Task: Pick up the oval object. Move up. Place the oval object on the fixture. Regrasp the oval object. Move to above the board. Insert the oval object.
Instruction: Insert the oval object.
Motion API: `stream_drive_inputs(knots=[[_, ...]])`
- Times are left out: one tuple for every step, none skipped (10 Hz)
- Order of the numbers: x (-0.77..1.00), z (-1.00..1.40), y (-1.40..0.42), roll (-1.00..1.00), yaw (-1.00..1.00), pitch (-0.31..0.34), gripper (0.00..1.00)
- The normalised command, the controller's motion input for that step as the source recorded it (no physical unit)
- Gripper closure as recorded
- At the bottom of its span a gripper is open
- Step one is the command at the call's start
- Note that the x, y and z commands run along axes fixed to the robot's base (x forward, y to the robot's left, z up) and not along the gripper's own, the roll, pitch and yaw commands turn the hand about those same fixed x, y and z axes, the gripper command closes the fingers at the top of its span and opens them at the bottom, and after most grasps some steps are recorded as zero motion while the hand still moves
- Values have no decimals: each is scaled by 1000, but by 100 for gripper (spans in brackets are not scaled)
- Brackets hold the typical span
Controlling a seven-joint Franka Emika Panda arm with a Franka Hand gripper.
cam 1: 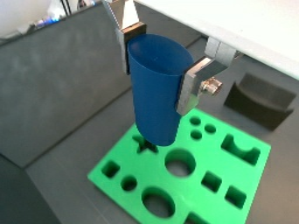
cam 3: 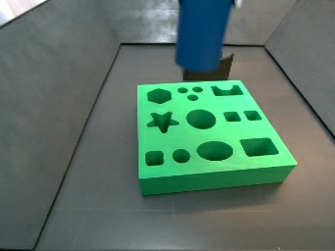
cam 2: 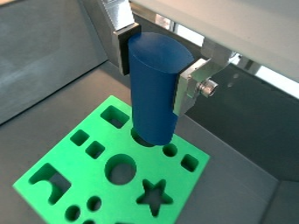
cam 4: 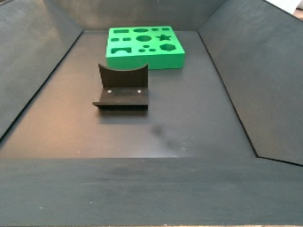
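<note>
In both wrist views my gripper is shut on the oval object, a smooth blue peg held upright near its top end. Its lower end hangs over the green board, which has many cut-out holes. In a side view the oval object hovers above the far edge of the board, and the fingers are out of frame. The dark fixture stands bare on the floor beside the board.
Grey sloping walls enclose the dark floor on the left, right and back in both side views. Part of the fixture shows just behind the peg's lower end. A white rig edge runs past the gripper in both wrist views.
</note>
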Motion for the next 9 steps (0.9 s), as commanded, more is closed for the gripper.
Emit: stream_drive_inputs(knots=[[743,-511,-226,50,34,0,100],[646,-509,-191,31,63,0,100],[517,-491,-157,19,174,0,100],[303,-451,-157,16,306,0,100],[0,-217,-103,0,226,0,100],[0,-37,-23,0,0,0,100],[49,-171,-40,0,0,0,100],[14,-194,-69,0,17,-16,100],[94,-203,-106,0,29,-3,100]])
